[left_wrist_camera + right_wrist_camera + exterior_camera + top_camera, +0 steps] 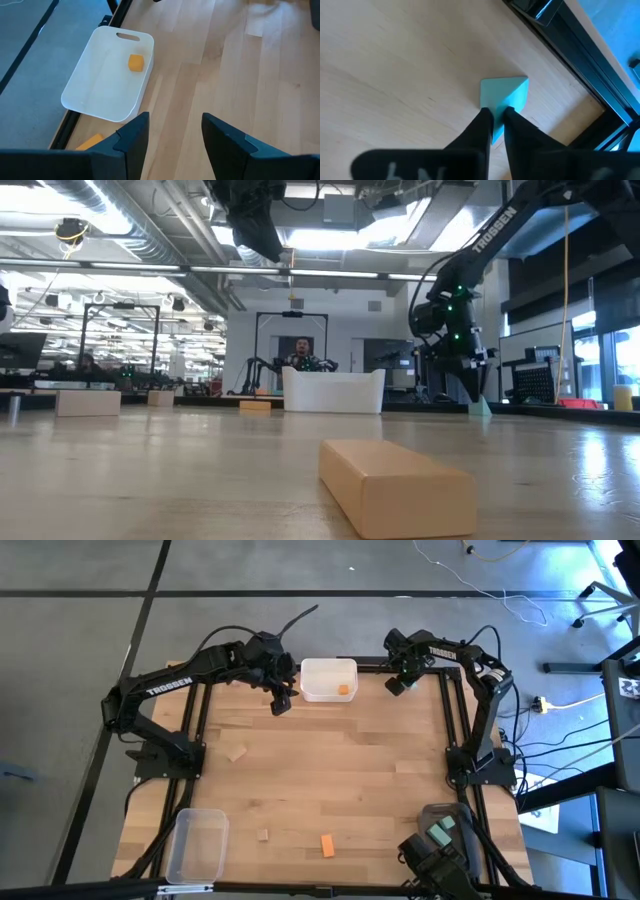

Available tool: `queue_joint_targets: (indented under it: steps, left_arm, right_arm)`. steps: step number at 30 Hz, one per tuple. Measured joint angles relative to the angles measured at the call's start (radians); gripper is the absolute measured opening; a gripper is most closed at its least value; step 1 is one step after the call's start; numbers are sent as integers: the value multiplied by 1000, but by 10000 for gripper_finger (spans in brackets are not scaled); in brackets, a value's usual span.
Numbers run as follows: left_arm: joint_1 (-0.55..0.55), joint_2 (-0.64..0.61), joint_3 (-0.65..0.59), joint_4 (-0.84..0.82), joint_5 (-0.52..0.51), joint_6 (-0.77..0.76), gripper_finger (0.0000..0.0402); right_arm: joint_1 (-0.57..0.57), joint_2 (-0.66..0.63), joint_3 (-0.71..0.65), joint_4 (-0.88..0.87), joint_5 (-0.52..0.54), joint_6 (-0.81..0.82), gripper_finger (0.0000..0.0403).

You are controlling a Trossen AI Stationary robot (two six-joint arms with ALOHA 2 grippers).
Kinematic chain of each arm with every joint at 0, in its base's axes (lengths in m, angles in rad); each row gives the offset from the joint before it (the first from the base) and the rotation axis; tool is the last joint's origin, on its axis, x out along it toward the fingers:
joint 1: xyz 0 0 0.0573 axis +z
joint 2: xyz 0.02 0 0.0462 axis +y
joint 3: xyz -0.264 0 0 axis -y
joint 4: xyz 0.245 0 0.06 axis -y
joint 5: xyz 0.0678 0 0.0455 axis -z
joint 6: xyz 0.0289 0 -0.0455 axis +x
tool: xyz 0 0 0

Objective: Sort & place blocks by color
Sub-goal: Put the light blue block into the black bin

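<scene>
We see a teal-green block, wedge-like with a sloped face, lying flat on the wood near the table's one-o'clock corner; its long axis we cannot tell. The right gripper pinches its near edge, fingers drawn narrow around it. At twelve o'clock a white bin holds one orange cube. The left gripper hangs just beside that bin at eleven, fingers apart, holding nothing. An orange bar lies at six.
</scene>
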Motion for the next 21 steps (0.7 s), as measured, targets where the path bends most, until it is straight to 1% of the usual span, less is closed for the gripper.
queue_joint_targets:
  steps: [6,12,18,21]
  left_arm:
    - [0,0,0,0,0,0,174]
    - [0,0,0,0,0,0,174]
    - [0,0,0,-1,0,0,174]
    - [0,0,0,-1,0,0,174]
  right_arm:
    - [0,0,1,-18,0,0,33]
    - [29,-1,1,-47,0,0,31]
    - [76,-1,36,-76,-2,-1,5]
    - [104,-1,68,-94,-8,-1,1]
